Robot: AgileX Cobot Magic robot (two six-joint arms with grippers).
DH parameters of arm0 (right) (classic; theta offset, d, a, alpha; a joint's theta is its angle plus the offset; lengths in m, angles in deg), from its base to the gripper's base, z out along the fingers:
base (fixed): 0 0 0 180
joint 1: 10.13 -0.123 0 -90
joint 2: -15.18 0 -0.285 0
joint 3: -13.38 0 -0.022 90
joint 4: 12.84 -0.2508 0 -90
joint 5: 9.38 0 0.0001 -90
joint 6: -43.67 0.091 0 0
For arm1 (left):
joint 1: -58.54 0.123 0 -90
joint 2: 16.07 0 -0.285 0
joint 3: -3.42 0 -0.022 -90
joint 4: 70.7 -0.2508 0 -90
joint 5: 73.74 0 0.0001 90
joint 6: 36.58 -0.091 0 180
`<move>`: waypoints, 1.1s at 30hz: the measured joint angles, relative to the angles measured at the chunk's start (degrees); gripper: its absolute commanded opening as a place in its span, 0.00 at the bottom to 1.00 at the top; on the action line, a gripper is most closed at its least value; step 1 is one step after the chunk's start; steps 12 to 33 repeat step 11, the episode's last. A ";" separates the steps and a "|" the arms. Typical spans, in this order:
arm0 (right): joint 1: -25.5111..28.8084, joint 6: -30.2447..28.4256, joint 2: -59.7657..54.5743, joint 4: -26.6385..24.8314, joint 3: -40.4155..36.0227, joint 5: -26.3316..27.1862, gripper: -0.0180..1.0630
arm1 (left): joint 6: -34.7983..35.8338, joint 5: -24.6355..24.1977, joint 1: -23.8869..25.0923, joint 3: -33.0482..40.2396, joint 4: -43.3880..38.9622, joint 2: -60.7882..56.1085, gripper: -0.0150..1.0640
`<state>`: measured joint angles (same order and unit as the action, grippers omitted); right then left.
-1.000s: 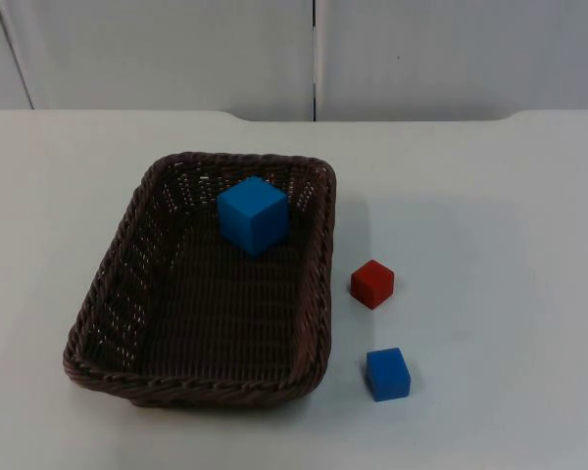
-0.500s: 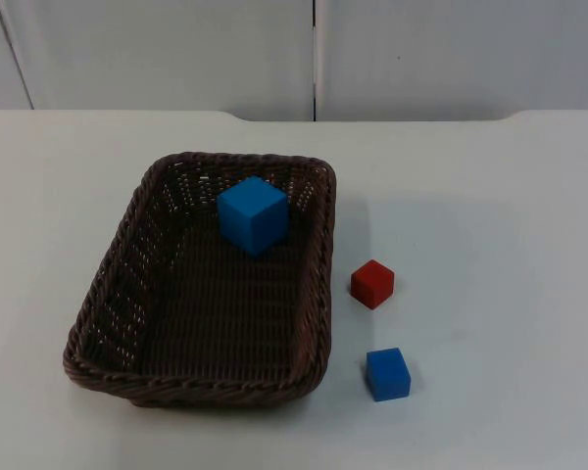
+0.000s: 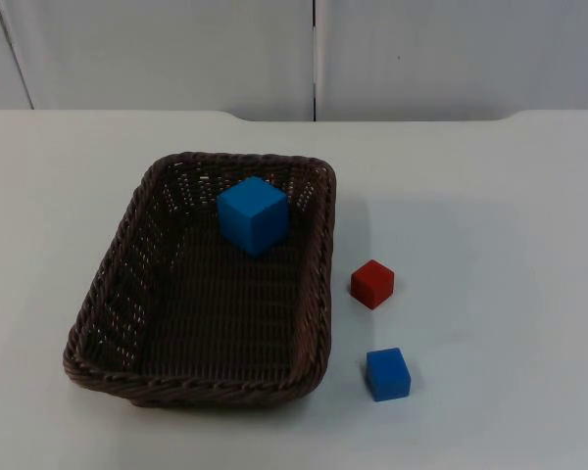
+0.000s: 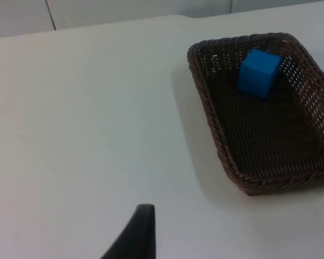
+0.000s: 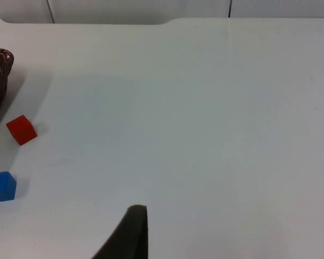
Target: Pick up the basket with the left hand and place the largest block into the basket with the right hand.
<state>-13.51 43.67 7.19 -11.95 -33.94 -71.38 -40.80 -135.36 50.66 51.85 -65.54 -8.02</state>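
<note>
**Big block sits in the basket, both arms held back**

I take the brown wicker basket [image 3: 208, 284] as my landmark. It rests flat on the white table [image 3: 490, 196]. The large blue block [image 3: 253, 214] lies inside it, at the end nearest the grey partition wall [image 3: 176, 49], close to that end wall.

Just beside the basket's right rim I see the small red block [image 3: 372, 284], and a little further from the wall than it, the small blue block [image 3: 387, 374]. The 2 are apart from each other and from the basket.

My left gripper [image 4: 132, 237] hangs above bare table, well to the basket's left. My right gripper [image 5: 127, 234] hangs well to its right, past the 2 small blocks. I see just 1 fingertip of each, so I cannot tell whether either gripper is open or closed.
</note>
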 measured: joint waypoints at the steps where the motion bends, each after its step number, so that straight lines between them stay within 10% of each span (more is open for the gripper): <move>1: 0.00 0.00 0.00 0.00 0.00 0.00 0.99 | 0.00 0.00 0.00 0.00 0.00 0.00 0.99; 33: 0.00 0.00 0.00 0.00 0.00 0.00 0.99 | 0.00 0.00 1.51 0.00 0.00 0.00 0.99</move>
